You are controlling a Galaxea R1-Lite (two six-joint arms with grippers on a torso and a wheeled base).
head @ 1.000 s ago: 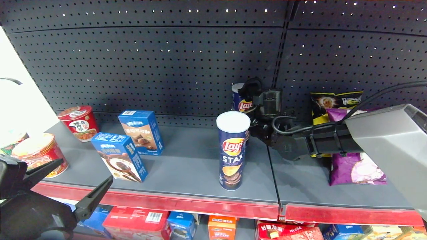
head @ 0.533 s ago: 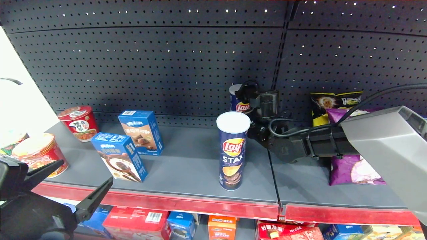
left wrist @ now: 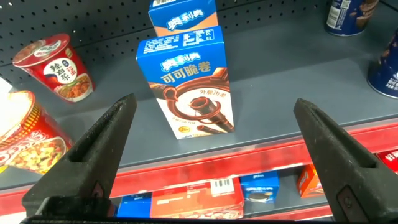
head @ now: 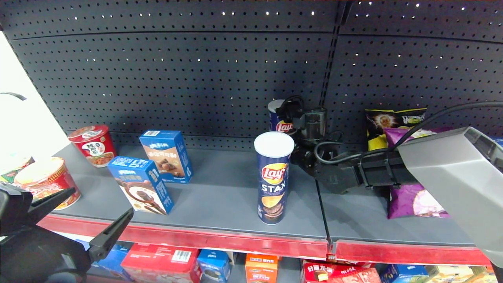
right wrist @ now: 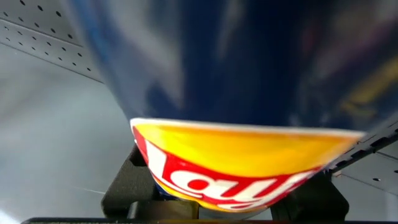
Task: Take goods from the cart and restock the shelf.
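Observation:
A dark blue chips can with a white lid stands upright near the front of the grey shelf. Behind it, close to the pegboard back wall, my right gripper is shut on a second blue chips can, which is upright; its base is hidden. In the right wrist view that can sits between the two black fingers. My left gripper hangs open at the lower left, in front of the shelf's red edge, facing a blue cookie box with nothing between its fingers.
Two blue cookie boxes and two red noodle cups stand on the shelf's left. A dark chip bag and a purple bag lie at the right behind my right arm. Boxed goods fill the lower shelf.
My right gripper has shifted the held can slightly left along the back wall. The left gripper and the front can have not moved.

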